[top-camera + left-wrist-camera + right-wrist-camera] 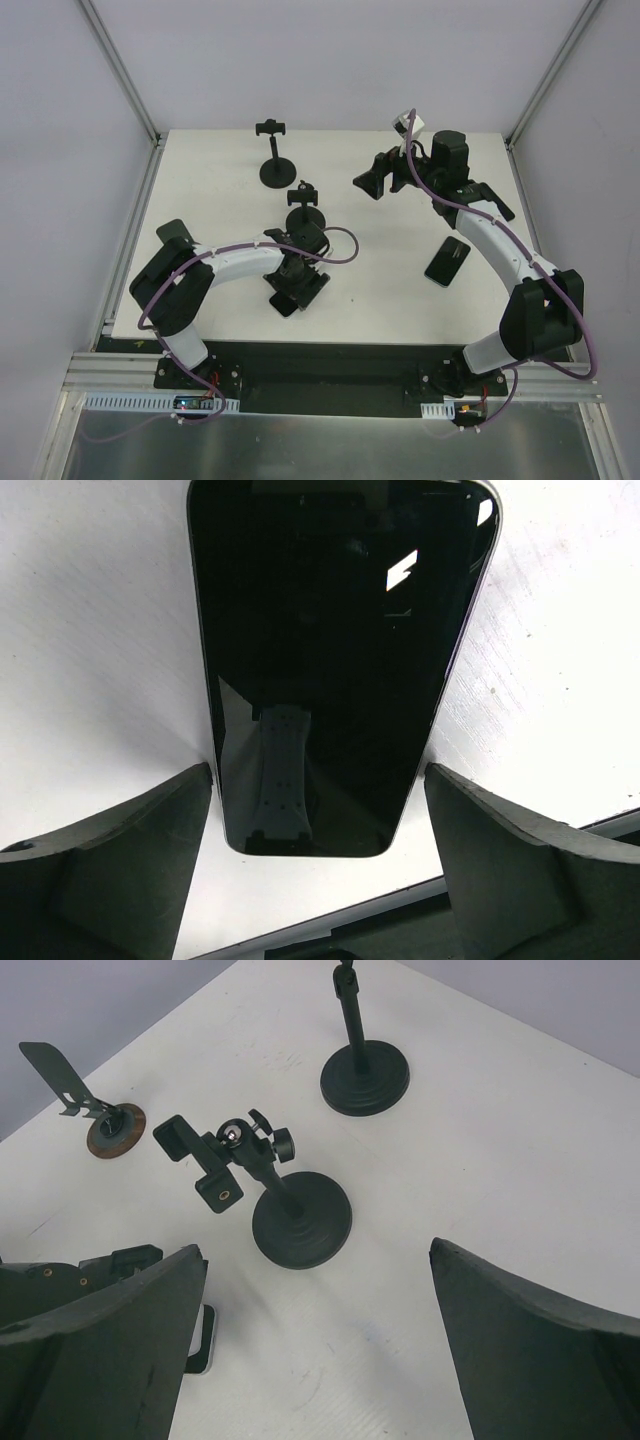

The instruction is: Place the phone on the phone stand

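Top view: left gripper (297, 283) low over the phone (283, 304), which lies flat on the table (380, 300), near the closer phone stand (305, 205). Step judged: the grasp, not yet made. Left wrist: fingers (140, 850) spread, straddling the phone's end, clear of both edges; next they must close squarely on its sides. Right wrist: right gripper (318, 1250) agape, empty, facing that stand.
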`<state>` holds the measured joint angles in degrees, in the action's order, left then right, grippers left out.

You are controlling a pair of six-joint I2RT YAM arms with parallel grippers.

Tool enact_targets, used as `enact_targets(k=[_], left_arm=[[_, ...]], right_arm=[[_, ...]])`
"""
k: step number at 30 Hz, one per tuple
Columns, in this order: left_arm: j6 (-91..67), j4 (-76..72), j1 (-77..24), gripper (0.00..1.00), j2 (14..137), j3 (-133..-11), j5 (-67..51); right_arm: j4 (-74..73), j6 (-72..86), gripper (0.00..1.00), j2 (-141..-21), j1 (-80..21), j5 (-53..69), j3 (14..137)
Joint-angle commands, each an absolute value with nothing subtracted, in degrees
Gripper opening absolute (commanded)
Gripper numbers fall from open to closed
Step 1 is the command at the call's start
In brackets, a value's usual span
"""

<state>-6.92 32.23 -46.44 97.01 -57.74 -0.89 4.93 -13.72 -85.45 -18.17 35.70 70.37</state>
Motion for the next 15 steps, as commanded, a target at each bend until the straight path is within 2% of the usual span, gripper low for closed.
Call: enact_targets(k=[1,4,7,11,12,15], left_arm=[[-6.24,32.96,-47.2,0.85,97.47,-58.36,-1.41],[-5.71,32.96,-47.2,0.82,98.0,-58.18,-1.67],[-5.1,32.96,-47.28,0.73,98.61,-57.92,-2.2],[-3.87,33.05,-47.64,0.53,99.84,-58.01,-2.46],[-3.69,33.13,-47.72,0.43,100.37,-58.18,-2.29],[-3.25,33.49,-48.77,0.25,100.72,-58.36,-1.67]], right_arm=[[8.09,-13.27,0.96,-83.67,-17.76,35.07,69.87],[7.82,-13.1,0.96,-83.5,-17.84,33.58,69.96],[7.12,-12.83,0.96,-82.97,-17.84,30.78,70.05],[5.19,-12.13,0.96,-82.18,-17.84,26.55,70.31],[4.75,-11.78,0.96,-81.92,-17.84,25.41,70.49],[1.59,-9.76,0.96,-81.91,-17.67,19.88,71.8]])
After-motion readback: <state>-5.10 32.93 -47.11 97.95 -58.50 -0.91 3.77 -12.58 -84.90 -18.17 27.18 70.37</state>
